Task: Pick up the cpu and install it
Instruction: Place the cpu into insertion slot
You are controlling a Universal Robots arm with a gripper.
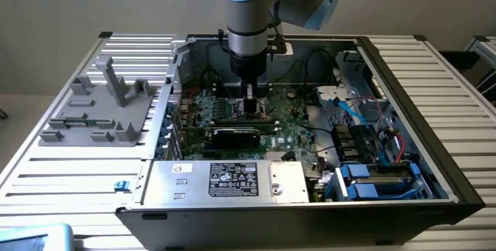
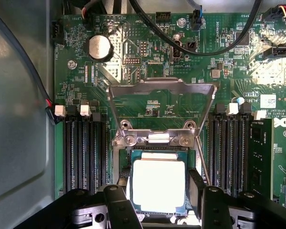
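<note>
**A:** Wrist view first: where is the cpu (image 2: 158, 186)?

**B:** Between the fingers (image 2: 196, 188) of the gripper (image 2: 158, 191), which are closed at a middling width on two opposite edges of it. It sits squarely over the socket (image 2: 157, 140), and the load plate (image 2: 162, 86) is hinged up beyond it. I can't tell whether it already rests on the socket bed.

**A:** And the exterior view?

**B:** The arm points straight down at the motherboard (image 1: 294, 129). From the gripper, the grey fixture (image 1: 101, 111) lies at nine o'clock and the silver box (image 1: 225, 180) at six.

**A:** How should this step be done well?

**B:** I'd say keep the chip flat and its edges parallel to the socket walls. It shouldn't be dragged sideways or pressed, since socket pins likely bend easily. The fingers should stay clear of the raised plate.
</note>
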